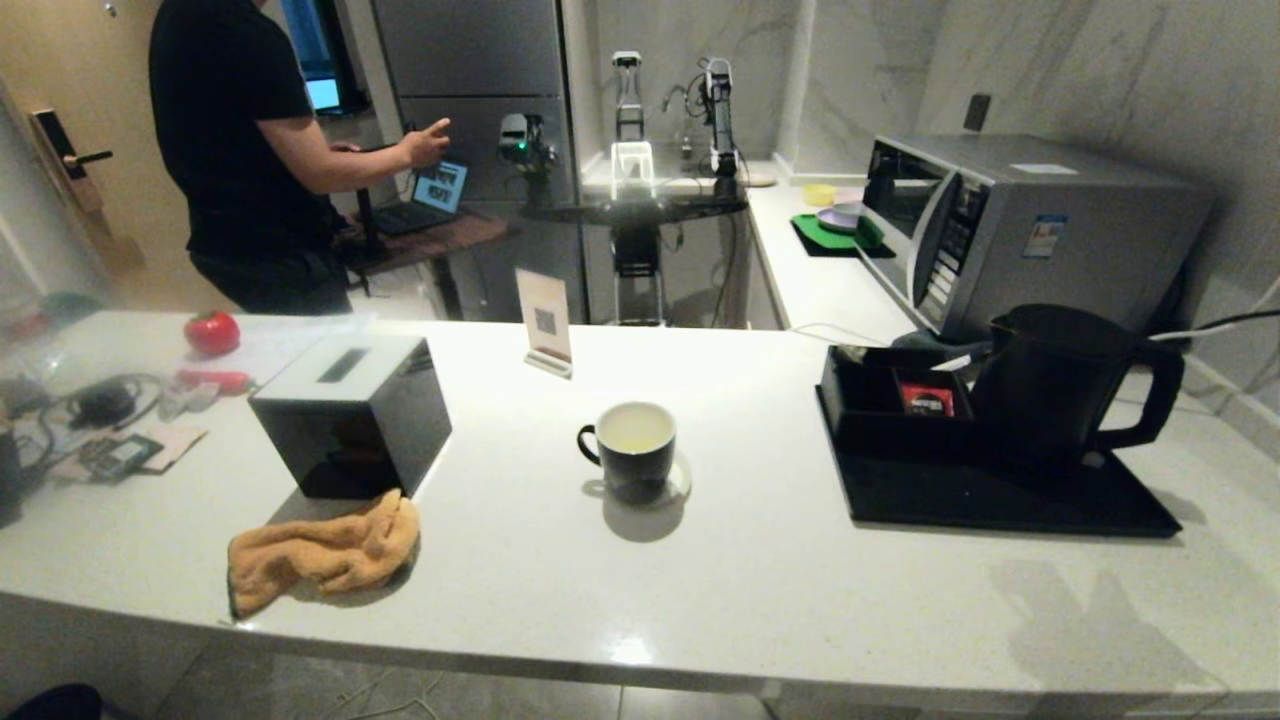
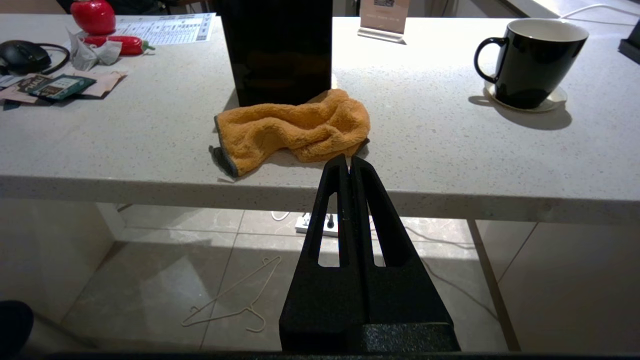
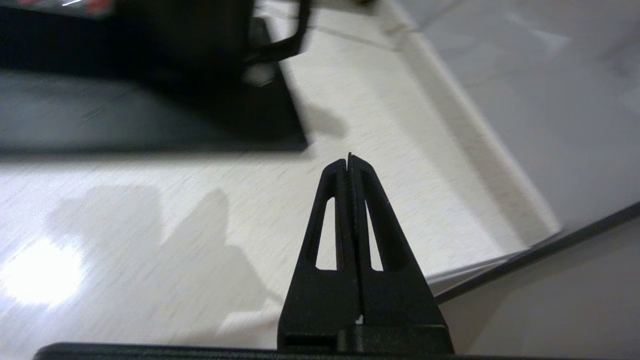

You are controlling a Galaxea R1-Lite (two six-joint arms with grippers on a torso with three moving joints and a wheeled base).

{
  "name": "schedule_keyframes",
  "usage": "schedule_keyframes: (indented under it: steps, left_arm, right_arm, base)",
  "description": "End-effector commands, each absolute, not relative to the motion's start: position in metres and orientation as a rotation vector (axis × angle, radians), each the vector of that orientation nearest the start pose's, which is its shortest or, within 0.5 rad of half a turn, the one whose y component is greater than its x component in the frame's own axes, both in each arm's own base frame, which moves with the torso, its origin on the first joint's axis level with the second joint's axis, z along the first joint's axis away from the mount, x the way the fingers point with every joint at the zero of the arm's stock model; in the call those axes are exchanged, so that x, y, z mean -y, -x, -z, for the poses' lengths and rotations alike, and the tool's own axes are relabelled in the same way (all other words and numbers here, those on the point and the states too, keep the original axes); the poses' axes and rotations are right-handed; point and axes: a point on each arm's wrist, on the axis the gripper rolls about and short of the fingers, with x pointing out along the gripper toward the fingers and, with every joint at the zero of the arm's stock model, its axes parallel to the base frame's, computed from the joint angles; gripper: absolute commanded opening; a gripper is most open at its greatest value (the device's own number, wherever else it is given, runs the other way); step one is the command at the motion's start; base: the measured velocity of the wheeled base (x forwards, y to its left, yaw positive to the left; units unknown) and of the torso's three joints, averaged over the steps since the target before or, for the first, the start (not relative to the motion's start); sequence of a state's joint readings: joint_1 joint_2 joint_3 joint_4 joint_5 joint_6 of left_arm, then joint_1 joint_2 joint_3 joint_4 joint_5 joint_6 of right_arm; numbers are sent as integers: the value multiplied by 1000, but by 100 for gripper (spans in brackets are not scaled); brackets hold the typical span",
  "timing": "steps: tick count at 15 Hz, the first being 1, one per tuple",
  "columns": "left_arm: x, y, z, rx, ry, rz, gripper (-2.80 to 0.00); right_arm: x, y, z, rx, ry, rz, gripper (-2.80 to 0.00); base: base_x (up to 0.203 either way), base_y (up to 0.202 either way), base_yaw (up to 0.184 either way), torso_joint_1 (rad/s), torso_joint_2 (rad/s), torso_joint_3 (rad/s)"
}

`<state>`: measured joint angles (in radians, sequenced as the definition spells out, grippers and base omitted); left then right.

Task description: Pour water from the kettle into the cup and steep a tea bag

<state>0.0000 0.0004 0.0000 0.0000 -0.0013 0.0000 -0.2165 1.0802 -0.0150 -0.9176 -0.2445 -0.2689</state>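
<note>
- Head view: I see the cup on a small saucer near the middle of the worktop, handle to my left, with pale yellowish water inside.
- The kettle stands upright on the black tray towards the worktop's right end, handle pointing right.
- A red packet lies in the tray's rear compartment, just beside the kettle.
- An orange cloth lies near the front edge, touching a black box.
- Left gripper: fingers pressed together, holding nothing, above and in front of the worktop's front edge.
- Right gripper: fingers closed, empty, above the bare worktop near its right front corner, apart from the tray.
</note>
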Motion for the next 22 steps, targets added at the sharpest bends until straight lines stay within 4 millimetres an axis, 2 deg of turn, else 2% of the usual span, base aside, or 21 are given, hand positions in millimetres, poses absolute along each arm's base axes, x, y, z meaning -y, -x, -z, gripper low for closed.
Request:
schedule_keyframes:
  steps: [1, 6, 11, 13, 22]
  left_arm:
    - [0, 23, -75, 0, 0, 0, -280]
    - [0, 23, -75, 0, 0, 1, -280]
    - [0, 23, -75, 0, 0, 2, -280]
    - [0, 23, -75, 0, 0, 2, -280]
    - [0, 23, -75, 0, -2, 2, -280]
  right_arm:
    - [20, -86, -137, -145, 270, 395, -280]
    - [7, -39, -121, -147, 253, 261, -280]
    - [5, -6, -99, -131, 230, 143, -280]
    - [5, -3, -97, -110, 216, 94, -280]
    - [5, -3, -99, -89, 108, 109, -280]
  base:
    - [0, 0, 0, 0, 0, 0]
    - [0, 0, 0, 0, 0, 0]
    - [0, 0, 0, 0, 0, 0]
    - [0, 0, 0, 0, 0, 0]
    - [0, 0, 0, 0, 0, 0]
